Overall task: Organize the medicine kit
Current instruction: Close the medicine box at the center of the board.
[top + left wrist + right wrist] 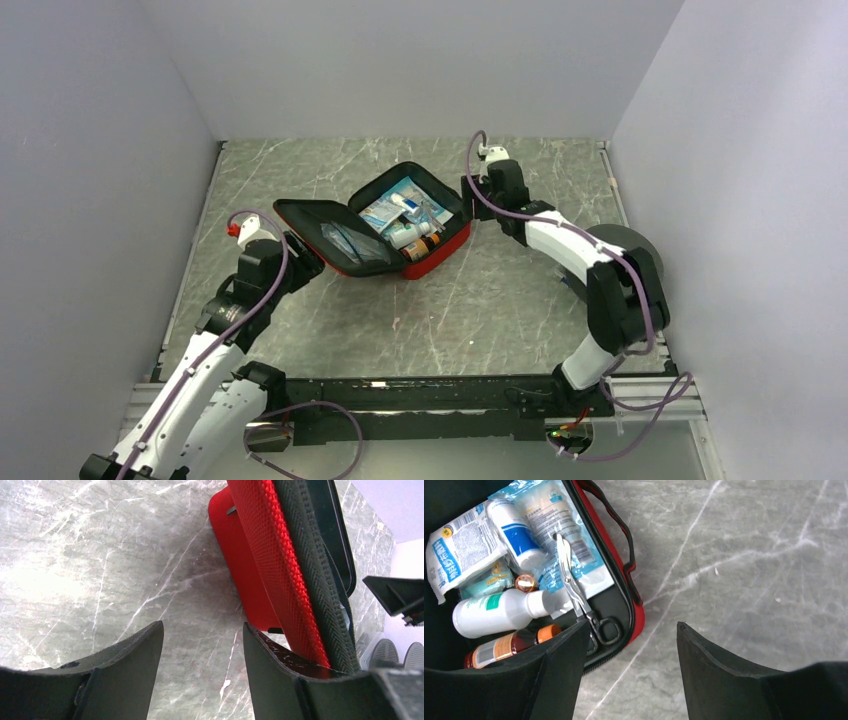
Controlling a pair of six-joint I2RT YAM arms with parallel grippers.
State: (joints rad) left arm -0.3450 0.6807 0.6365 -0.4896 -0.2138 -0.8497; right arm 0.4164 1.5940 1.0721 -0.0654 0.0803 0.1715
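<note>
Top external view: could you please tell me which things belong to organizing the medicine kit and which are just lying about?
Job: open red soft-shell medicine kit; white plastic bottle; amber bottle, orange cap; steel scissors; blue-and-white sachets.
Lying about: grey round disc.

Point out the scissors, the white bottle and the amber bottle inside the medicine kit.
scissors [573,585], right wrist view, on the metal blades.
white bottle [494,614], right wrist view, on its body.
amber bottle [506,648], right wrist view, on its label.
</note>
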